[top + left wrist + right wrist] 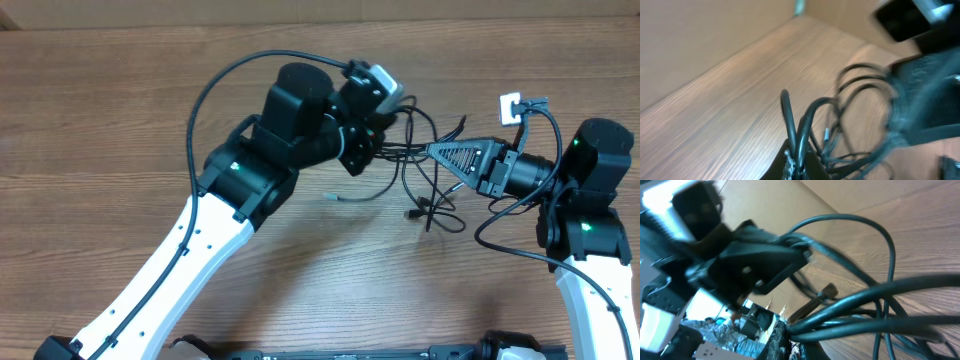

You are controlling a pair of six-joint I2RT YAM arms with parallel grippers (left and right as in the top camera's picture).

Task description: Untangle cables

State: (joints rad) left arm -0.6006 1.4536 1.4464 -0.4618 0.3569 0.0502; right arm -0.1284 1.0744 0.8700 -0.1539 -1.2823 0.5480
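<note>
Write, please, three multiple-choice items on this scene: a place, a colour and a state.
1. Where is the tangle of cables?
A. Between the left gripper and the right gripper.
B. At the far left.
C. By the left arm's base.
2. The cables' colour?
A. White.
B. Black.
C. Red.
3. The right gripper is:
A. Wide open.
B. Shut on the cables.
C. Out of view.
1 A: overhead, the tangle spans both fingertips. 2 B: every cord is black. 3 B: its wrist view shows cords bunched in its grip.
</note>
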